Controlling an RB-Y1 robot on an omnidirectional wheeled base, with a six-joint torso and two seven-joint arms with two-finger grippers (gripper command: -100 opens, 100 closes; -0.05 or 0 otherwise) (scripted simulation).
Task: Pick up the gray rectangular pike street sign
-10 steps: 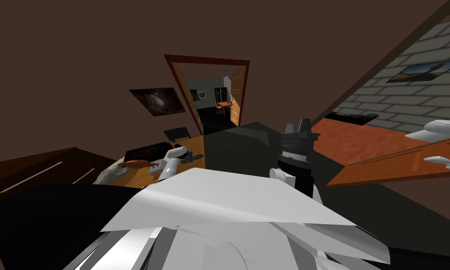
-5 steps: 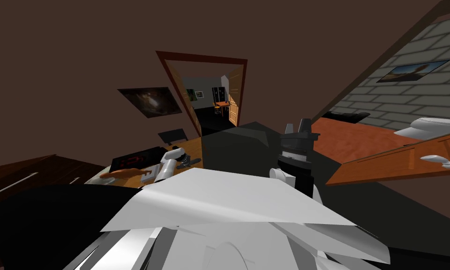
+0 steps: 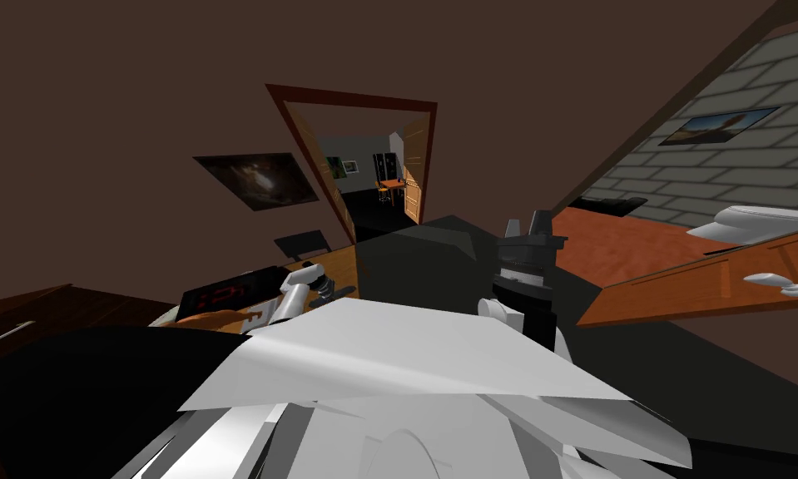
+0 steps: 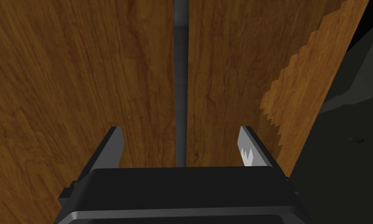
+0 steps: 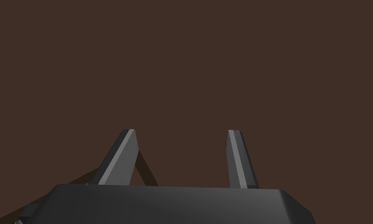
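Observation:
My left gripper (image 4: 179, 130) is open over a brown wooden tabletop (image 4: 84, 77). A narrow grey strip (image 4: 180, 70) runs along the wood and passes between the fingers; I cannot tell whether it is the sign. In the head view the left gripper (image 3: 341, 291) reaches over the wooden table (image 3: 339, 264) at my left. My right gripper (image 3: 526, 223) is raised in front of my chest, open with nothing between its fingers, which also show in the right wrist view (image 5: 181, 132).
On the table lie a black panel with red marks (image 3: 222, 295), an orange object (image 3: 205, 317) and a small white item (image 3: 255, 314). Dark floor lies ahead. An open doorway (image 3: 372, 183) lies beyond. An orange door (image 3: 705, 283) is at the right.
My head view has swung: the table's objects, the doorway and the wall pictures have slid leftward. My right arm keeps its pose relative to my body; the left has shifted a little left and nearer.

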